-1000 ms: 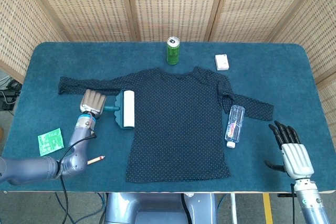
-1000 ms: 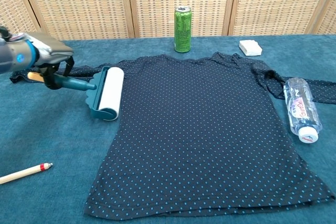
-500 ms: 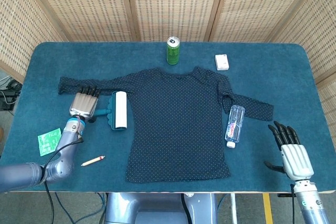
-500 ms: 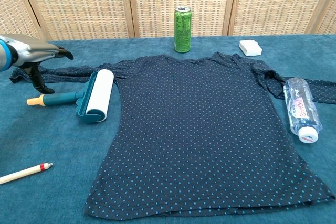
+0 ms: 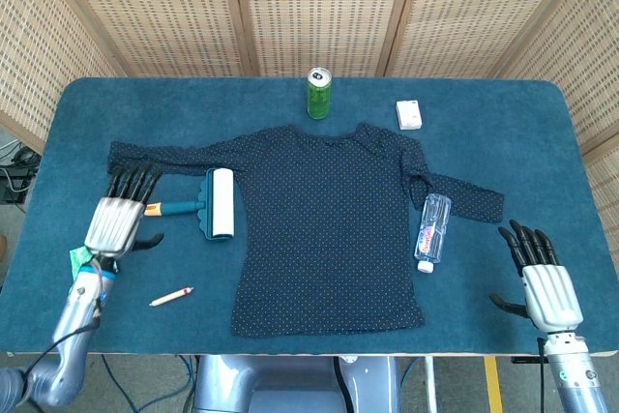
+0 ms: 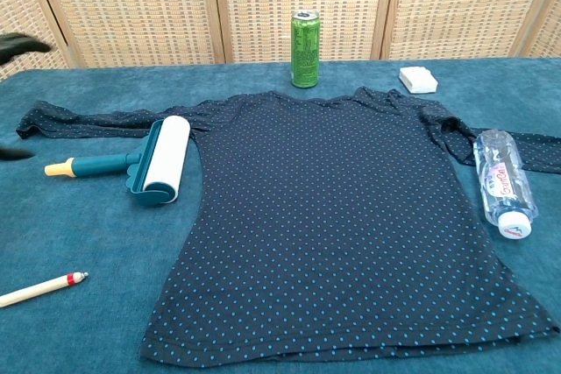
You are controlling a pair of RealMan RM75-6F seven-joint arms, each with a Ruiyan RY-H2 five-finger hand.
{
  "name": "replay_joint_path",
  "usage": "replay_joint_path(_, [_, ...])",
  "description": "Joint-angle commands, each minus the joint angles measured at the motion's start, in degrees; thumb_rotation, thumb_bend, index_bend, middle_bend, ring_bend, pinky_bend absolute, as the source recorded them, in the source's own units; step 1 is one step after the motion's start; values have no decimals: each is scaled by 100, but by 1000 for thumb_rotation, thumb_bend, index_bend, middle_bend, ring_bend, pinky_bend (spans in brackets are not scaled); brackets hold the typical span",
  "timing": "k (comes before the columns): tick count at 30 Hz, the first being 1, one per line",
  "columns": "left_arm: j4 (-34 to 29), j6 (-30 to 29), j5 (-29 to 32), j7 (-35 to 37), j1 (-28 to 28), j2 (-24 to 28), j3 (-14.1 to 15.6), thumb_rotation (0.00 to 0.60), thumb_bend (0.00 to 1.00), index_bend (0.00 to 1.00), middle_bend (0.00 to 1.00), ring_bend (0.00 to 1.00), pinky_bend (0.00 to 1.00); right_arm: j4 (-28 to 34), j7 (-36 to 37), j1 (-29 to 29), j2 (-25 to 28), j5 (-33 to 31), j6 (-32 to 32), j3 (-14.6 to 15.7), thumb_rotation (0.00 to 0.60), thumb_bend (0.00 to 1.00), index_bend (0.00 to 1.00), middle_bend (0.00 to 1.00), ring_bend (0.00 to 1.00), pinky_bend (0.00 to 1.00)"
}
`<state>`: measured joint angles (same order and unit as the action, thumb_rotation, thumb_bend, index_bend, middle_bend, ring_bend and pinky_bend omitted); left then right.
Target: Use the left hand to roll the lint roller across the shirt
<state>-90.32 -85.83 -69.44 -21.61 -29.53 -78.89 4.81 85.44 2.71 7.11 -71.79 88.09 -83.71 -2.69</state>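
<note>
Teal lint roller (image 5: 211,204) is lying at the left edge of the shirt (image 5: 329,224), its handle pointing toward the left hand (image 5: 118,218), which is holding nothing, fingers spread, and sitting much nearer than the open right hand (image 5: 542,278).

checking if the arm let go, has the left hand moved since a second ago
Yes. The left hand has pulled back toward the table's near left edge, off the lint roller, which now lies free beside the shirt.
</note>
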Motion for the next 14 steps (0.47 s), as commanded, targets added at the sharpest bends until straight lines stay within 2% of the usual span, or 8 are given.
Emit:
replay_joint_path(1, [60,-675,-535,153,729,39,380,600,114,0,0,0,0,22,-18,-30,12,32,-91,-22,600,24,0,0,0,0])
replay_joint_path(8, [121,-753,-716,50,1215,178,566,600,30,0,0,0,0,31,-15,-78,39,48,-258,-80,600,24,0,0,0,0])
replay_joint_path(14, [90,-657,-747,175,1412,326,403,600,30,0,0,0,0,23,-17,-65,49,65,-224,-69,600,24,0,0,0,0])
